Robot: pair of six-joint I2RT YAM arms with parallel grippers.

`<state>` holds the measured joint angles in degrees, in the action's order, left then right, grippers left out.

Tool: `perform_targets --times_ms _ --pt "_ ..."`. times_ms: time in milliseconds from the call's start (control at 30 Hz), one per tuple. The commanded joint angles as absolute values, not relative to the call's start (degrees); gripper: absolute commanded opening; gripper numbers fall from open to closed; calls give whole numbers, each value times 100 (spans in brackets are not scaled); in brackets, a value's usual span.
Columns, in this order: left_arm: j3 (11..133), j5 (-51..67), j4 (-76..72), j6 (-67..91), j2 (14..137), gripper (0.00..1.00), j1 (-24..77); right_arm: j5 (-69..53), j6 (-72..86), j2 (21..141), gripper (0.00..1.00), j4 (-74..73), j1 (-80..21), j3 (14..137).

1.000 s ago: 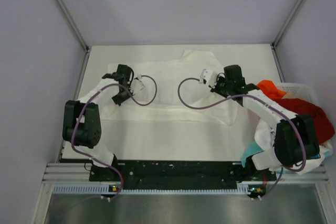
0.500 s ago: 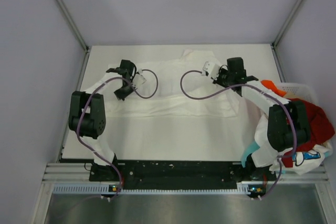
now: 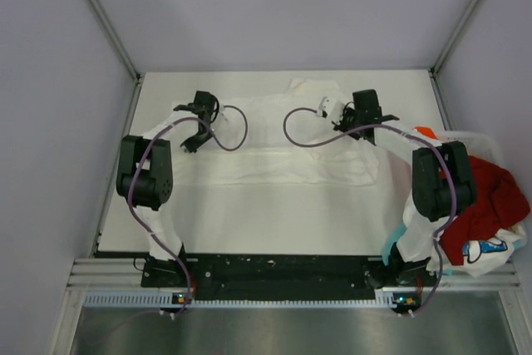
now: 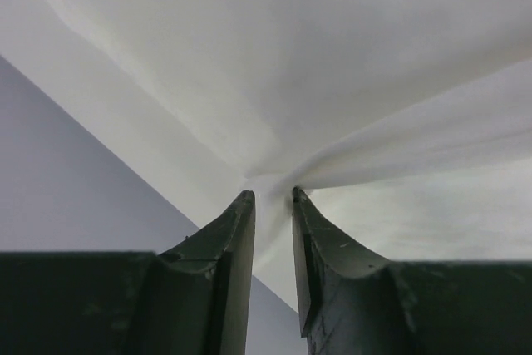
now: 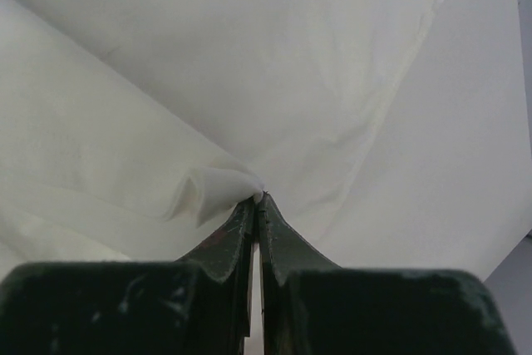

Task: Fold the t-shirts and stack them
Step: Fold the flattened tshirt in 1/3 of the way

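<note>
Nearest the arm bases, at the right near corner of the counter [image 3: 274, 226], a white t-shirt with a blue graphic [image 3: 484, 249] and a teal t-shirt [image 3: 391, 248] hang beside the foot of the right arm. Just beyond them a red t-shirt [image 3: 492, 193] is heaped over the basket [image 3: 475, 139]. An orange t-shirt [image 3: 424, 132] shows at the far edge of that heap.

Across the middle of the counter a white t-shirt [image 3: 274, 164] lies crosswise as a wide band, wrinkled along its near edge. Both arms stretch out over it to its far part, well apart from each other.

The left end effector [image 4: 272, 197] sits at the shirt's left end. Its fingers stand almost together, with a pucker of the white cloth drawn into the narrow gap at their tips and creases fanning out from that spot, and it is opening to let go of the shirt.

The right end effector [image 5: 258, 199] is toward the shirt's right end. It is clenched, its tips meeting on a small raised fold of the same cloth.
</note>
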<state>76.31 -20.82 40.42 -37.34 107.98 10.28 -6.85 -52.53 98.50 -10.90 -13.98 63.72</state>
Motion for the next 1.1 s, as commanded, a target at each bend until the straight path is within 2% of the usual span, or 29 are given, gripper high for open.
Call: perform_targets --times_ms 0,67,200,267,333,400,600,700,900,1067 --pt "8146 -2900 2990 -3972 11065 31 915 -308 -4563 10475 4 -695 -1283 7117" --pt "8488 -2883 2848 -3973 11240 35 739 -28 -4072 10861 17 -616 -1283 7486" --pt "9279 -2988 2847 -3973 11584 40 379 1315 -2903 11407 50 -938 -1283 8575" --pt "9544 -3015 3022 -3938 11541 44 273 1878 -2375 11452 54 -1588 -1275 9147" --pt "9519 -2805 3312 -3946 11278 47 272 2240 -1551 11208 55 -2334 -1275 9491" --pt "9143 -2105 3576 -4016 10760 49 334 2111 -856 10699 55 -2898 -1283 9379" --pt "7184 -91 4446 -5025 9301 58 580 819 823 8686 56 -3129 -1283 7359" --pt "6506 272 4579 -5422 9044 73 580 650 1492 8236 56 -3383 -1283 6585" --pt "5723 -156 3931 -5642 9061 73 580 1274 2459 8199 56 -3463 -1283 5556" --pt "5379 -254 3455 -5696 9342 65 501 1397 2988 8753 55 -2823 -1275 5125"
